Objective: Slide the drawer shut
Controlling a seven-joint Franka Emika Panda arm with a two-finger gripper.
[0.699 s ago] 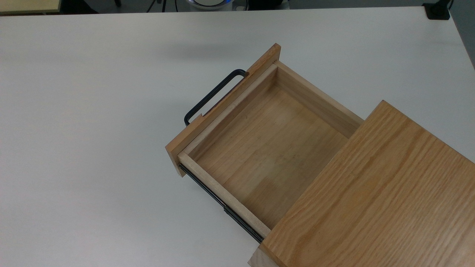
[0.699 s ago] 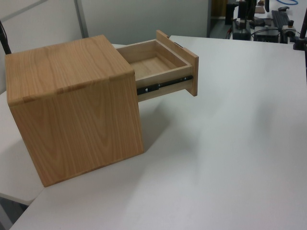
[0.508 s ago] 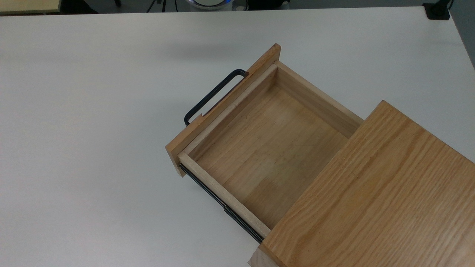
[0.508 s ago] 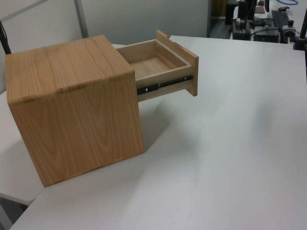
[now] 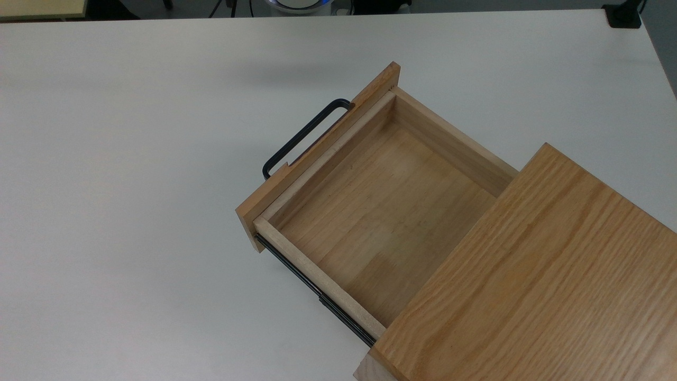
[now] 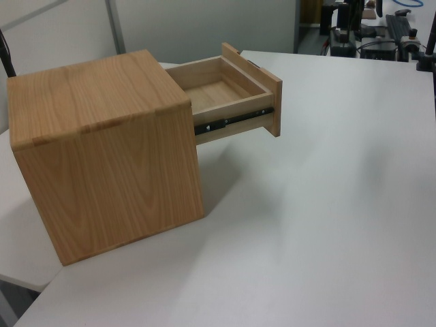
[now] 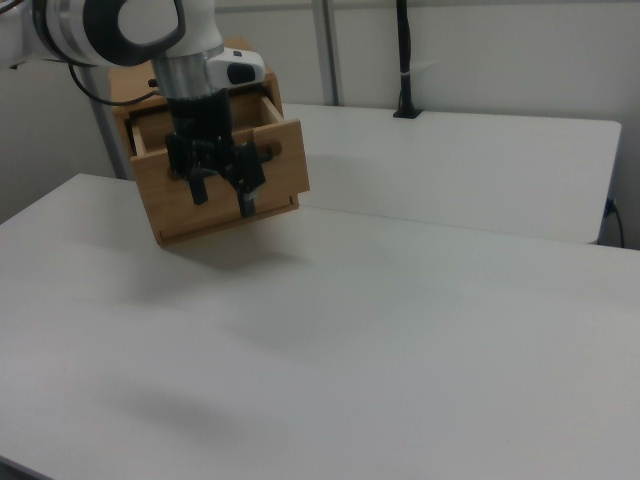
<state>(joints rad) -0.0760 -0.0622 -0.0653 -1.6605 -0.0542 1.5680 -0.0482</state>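
Nearest the right view, the gripper [image 7: 222,195] hangs with fingers apart, holding nothing, short of the drawer [image 5: 370,211], which stands pulled well out of the cabinet [image 5: 539,275] toward ten o'clock in the top view, handle [image 5: 304,136] unobstructed, judged ready for pushing

Bare table [image 5: 132,211] w/ free room in front of drawer [image 5: 381,211].

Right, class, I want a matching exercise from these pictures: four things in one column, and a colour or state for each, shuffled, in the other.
Things:
1. drawer
2. handle
3. table
4. cabinet

Colour or state:
A. white
B. black
C. pulled out, empty
D. strongly grained wood top

Pairs: 1-C, 2-B, 3-A, 4-D
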